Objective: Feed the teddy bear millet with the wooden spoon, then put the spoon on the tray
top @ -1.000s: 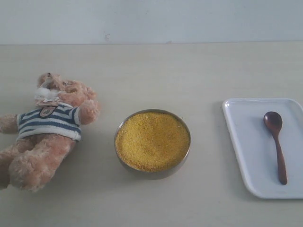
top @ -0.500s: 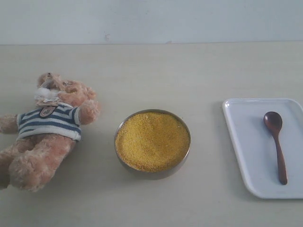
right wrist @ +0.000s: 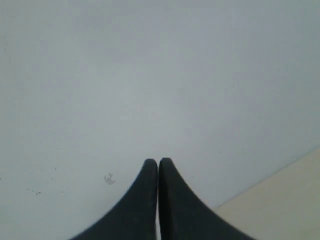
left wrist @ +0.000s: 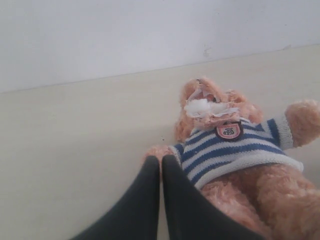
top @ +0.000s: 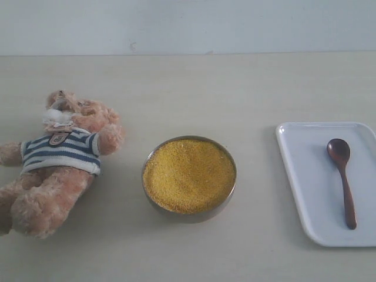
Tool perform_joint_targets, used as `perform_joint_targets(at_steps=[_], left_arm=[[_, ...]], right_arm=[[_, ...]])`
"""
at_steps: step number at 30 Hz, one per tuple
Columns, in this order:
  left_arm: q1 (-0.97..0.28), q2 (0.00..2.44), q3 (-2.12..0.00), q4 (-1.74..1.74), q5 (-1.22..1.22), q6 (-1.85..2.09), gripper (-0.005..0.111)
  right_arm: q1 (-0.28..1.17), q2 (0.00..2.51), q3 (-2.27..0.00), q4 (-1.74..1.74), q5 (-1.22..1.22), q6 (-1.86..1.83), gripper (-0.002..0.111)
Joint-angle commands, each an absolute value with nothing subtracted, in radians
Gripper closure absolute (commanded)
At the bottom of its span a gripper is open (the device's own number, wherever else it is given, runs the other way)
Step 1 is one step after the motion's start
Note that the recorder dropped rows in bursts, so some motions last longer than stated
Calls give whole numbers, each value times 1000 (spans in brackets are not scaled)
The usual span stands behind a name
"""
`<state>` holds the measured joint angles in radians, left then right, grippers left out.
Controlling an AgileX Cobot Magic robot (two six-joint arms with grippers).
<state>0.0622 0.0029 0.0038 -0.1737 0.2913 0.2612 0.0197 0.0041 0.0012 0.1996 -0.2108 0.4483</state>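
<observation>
Cut off: The teddy bear [top: 59,161] loses one arm and one foot past the left edge of the exterior view. The white tray [top: 302,176] runs off the right edge.
Hard to make out: The bear's face is a blur of white muzzle and fur. Neither arm appears in the exterior view.
Teddy bear: It lies on its back at the left of the table [top: 194,88], head toward the wall [top: 188,23].
Millet: The millet [top: 189,174] fills a round metal bowl [top: 187,216] at the table's middle.
Wooden spoon: The wooden spoon [top: 343,182] lies flat on the tray, bowl end toward the wall.
Left gripper: The left gripper [left wrist: 161,160] has its dark fingers pressed together, holding nothing. The tips sit near the bear's arm. Contact cannot be told.
Right gripper: The right gripper [right wrist: 158,162] has its fingers together and is empty, facing the pale wall.
Open room: Bare table lies between bear and bowl, between bowl and tray, and across the back to the wall.
</observation>
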Motion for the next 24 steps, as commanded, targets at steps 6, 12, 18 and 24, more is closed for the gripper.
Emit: perform_joint_targets(at_steps=[6,12,18,24], left_arm=[[60,0,0,-173,292,261,103],[60,0,0,-173,292,261,103],[60,0,0,-173,292,261,103],[60,0,0,-173,292,261,103]], right_arm=[[60,8,-376,38,408,344,108],[93,330,-688,-14,788,227,108],[93,737,-795,-33,846,157,108],[90,1082,-805,-60,775,119,108]])
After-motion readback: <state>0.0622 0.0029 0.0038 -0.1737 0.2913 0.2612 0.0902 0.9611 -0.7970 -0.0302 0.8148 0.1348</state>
